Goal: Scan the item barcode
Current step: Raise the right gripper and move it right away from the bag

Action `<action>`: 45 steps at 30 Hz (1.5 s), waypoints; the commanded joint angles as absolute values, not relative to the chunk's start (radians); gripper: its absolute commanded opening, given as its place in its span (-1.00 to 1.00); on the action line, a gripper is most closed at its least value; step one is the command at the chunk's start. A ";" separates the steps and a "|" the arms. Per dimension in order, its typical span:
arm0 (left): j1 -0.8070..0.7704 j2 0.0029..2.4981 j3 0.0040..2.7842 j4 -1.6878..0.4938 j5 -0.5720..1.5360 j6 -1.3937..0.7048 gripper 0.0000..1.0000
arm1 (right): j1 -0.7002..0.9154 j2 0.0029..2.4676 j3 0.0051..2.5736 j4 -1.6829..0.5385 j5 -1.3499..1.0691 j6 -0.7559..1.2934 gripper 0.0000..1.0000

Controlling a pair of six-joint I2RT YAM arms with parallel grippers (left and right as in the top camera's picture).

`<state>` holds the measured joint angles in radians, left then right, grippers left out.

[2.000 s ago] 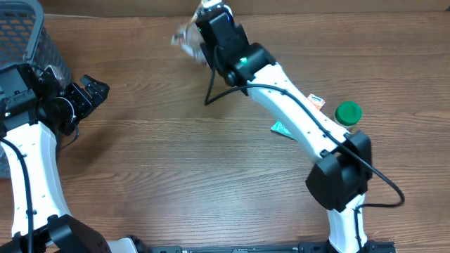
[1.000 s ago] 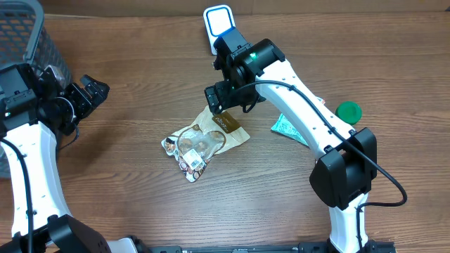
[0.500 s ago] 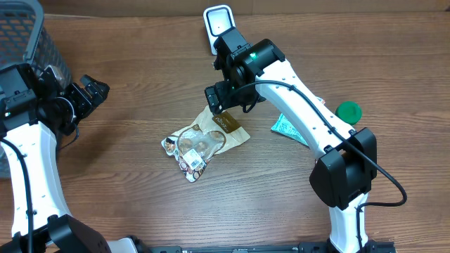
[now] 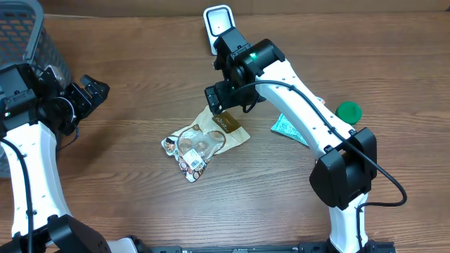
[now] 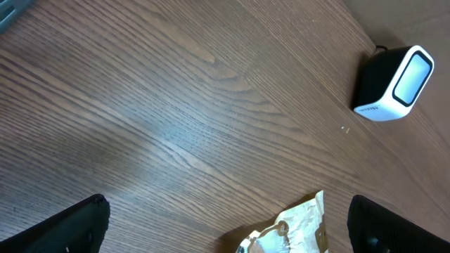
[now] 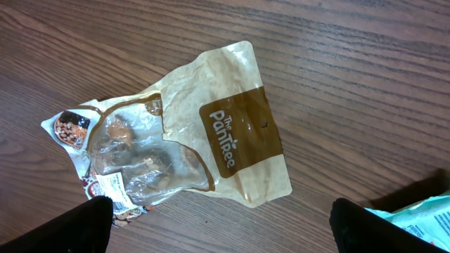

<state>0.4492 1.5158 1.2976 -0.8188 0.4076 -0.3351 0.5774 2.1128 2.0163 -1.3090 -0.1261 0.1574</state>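
Left tool (image 4: 90,93): Fully spread, with nothing between its fingers (image 5: 65,226). I hold it over bare table (image 4: 126,183) on my left, well apart from the snack pouch.
Left wrist view: Over the wood I see the pale top corner of the snack pouch (image 5: 299,223) at the lower edge and the scanner (image 5: 394,81) at the upper right.
Snack pouch (image 4: 204,140): The task item. It lies flat on the table near the middle, between my two arms and well short of the scanner. The brown band reading "The Pantree" faces up, the clear window shows the contents, and the printed end points toward my left. A small white label sits at that printed end; its print is too small to read.
Right tool (image 4: 223,105): Fully spread and pinching nothing. It hangs over the brown-band end of the snack pouch. In the right wrist view, the pouch (image 6: 204,140) lies in the gap between my two fingertips (image 6: 91,226).
Teal packet (image 4: 285,128): Flat on the table, partly under my right arm, just to the right of the pouch.
Green cap (image 4: 347,111): On the table beyond the teal packet, on my right side.
Wire basket (image 4: 31,35): At the far left corner, behind my left arm.
Scanner (image 4: 219,24): At the far edge of the table, beyond the right tool, with its pale window lit.
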 commanded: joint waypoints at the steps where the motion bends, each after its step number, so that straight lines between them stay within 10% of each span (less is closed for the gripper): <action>1: 0.451 1.500 1.304 -0.818 0.408 -0.340 0.99 | 0.574 2.117 2.014 -1.307 -0.120 0.160 1.00; 45: 0.451 1.500 1.304 -0.818 0.408 -0.340 0.99 | 0.639 1.711 2.016 -1.307 -0.120 0.160 1.00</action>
